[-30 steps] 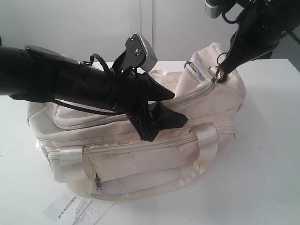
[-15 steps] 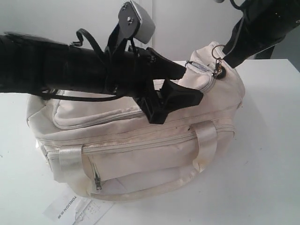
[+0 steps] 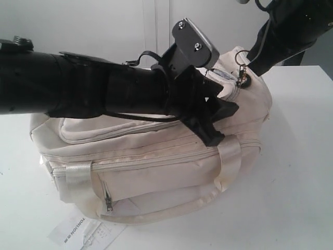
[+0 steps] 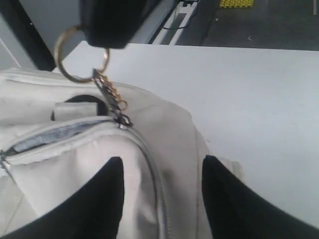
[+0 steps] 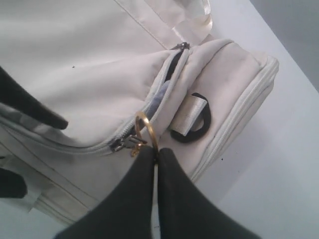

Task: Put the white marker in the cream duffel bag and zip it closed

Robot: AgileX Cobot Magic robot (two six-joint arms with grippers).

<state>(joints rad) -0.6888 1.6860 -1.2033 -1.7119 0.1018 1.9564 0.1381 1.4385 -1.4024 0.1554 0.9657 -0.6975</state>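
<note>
A paper tag [image 3: 78,232] lies nearest, then the bag [image 3: 156,172], its zip [image 5: 167,74] part open at one end. The left gripper [image 3: 221,124], its arm stretched low across the top, straddles that end with jaws apart; it should brace the fabric. Beyond, the right gripper [image 5: 155,152] pinches the zip ring [image 5: 146,130]; pull along the track. The marker is unseen, likely inside.

A flat white table [image 3: 296,198] with a plain, matte surface is seen under everything. A large, soft cream fabric duffel bag [image 3: 156,172] is set directly on it, resting on its base, with the zipped front pocket and a satin webbing handle turned toward the near side. A white printed paper tag [image 3: 83,232] is laid flat on the table just beside the bag's near left corner.
</note>
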